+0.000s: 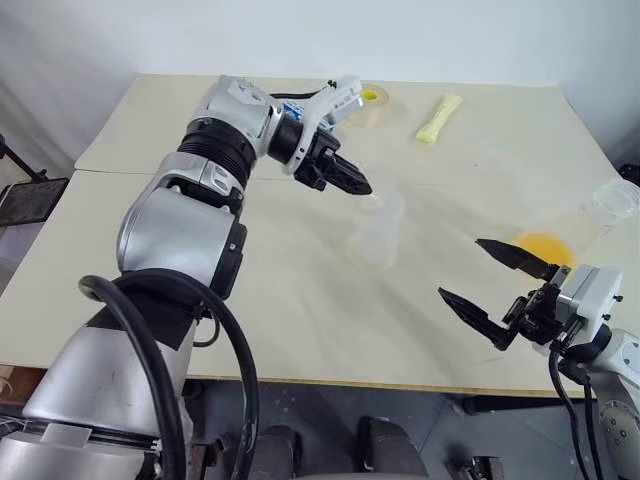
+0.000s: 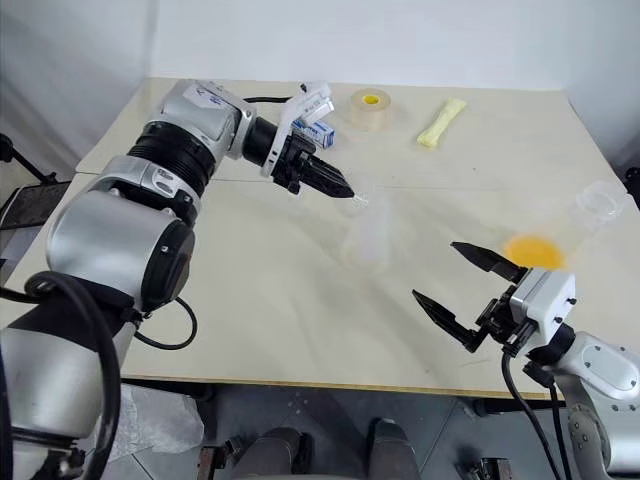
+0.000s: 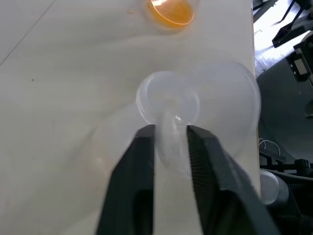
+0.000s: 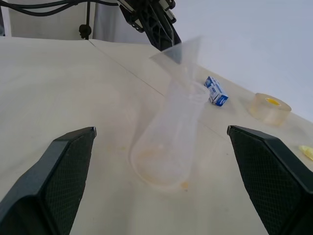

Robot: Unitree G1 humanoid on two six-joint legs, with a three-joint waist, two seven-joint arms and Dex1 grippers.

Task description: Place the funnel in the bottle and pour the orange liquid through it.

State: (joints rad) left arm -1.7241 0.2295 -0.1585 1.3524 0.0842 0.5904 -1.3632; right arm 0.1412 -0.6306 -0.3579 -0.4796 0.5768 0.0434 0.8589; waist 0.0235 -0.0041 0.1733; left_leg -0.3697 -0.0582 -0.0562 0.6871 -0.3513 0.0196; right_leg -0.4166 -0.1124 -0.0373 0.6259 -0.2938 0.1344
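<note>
The frosted bottle (image 1: 375,238) stands upright at the table's middle. The clear funnel (image 4: 183,51) sits tilted in the bottle's mouth. My left gripper (image 1: 360,187) reaches over from the left. In the left wrist view its two black fingers (image 3: 142,161) stand slightly apart on either side of the funnel's rim (image 3: 168,105), so it is open. The orange liquid (image 1: 545,246) lies in the bottom of a clear cup (image 1: 612,203) at the right edge. My right gripper (image 1: 461,268) hovers wide open and empty between bottle and cup, nearer the front.
A tape roll (image 1: 372,103) and a pale yellow packet (image 1: 438,118) lie at the back of the table. A small blue-and-white box (image 2: 318,131) lies behind the left arm. The table's front edge (image 1: 330,381) runs just below the right gripper.
</note>
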